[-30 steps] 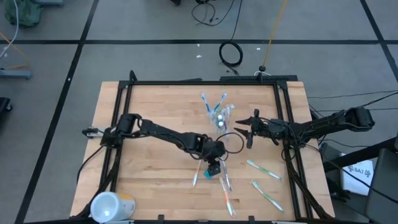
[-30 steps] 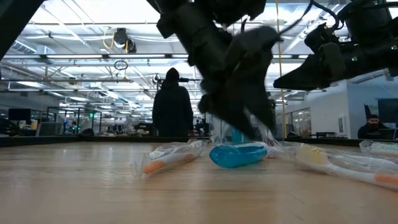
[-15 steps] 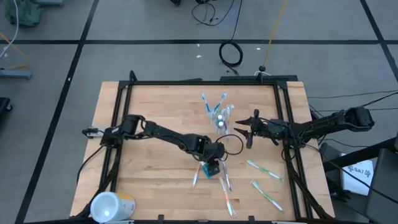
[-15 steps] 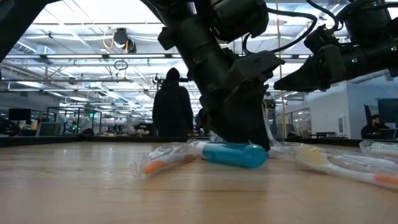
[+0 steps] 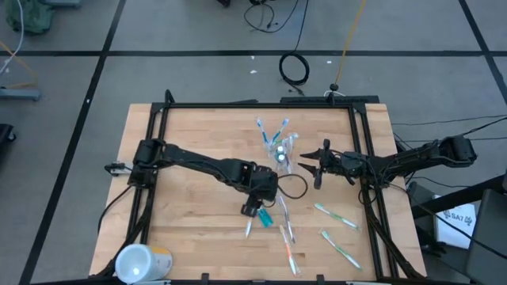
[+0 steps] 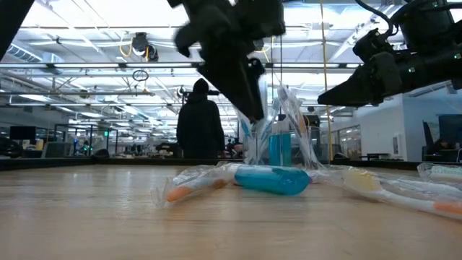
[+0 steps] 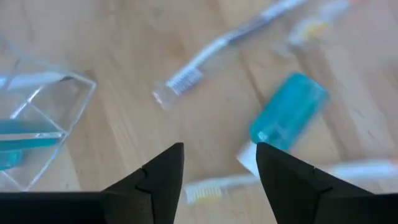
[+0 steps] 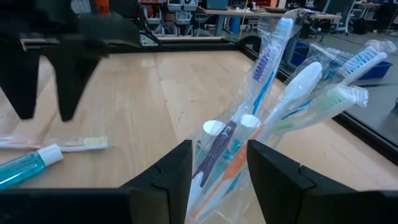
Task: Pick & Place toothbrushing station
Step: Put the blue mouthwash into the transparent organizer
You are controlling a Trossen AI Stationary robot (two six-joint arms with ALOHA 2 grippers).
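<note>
Toothpaste tube (image 7: 287,118) lies loose on the table just beside the empty, open left gripper (image 7: 217,177); a tilted regrasp could roll it into the nearby toothbrushes (image 5: 287,237).

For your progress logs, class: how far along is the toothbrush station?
Done: the cup already holds several brushes and two tubes. In hand: nothing; the left pincer hangs open above a blue tube lying on the table, and the right pincer waits open by the cup. Left: that tube and the loose brushes around it.

Three toothpaste tubes (image 5: 265,218), one cup (image 5: 283,150)
</note>
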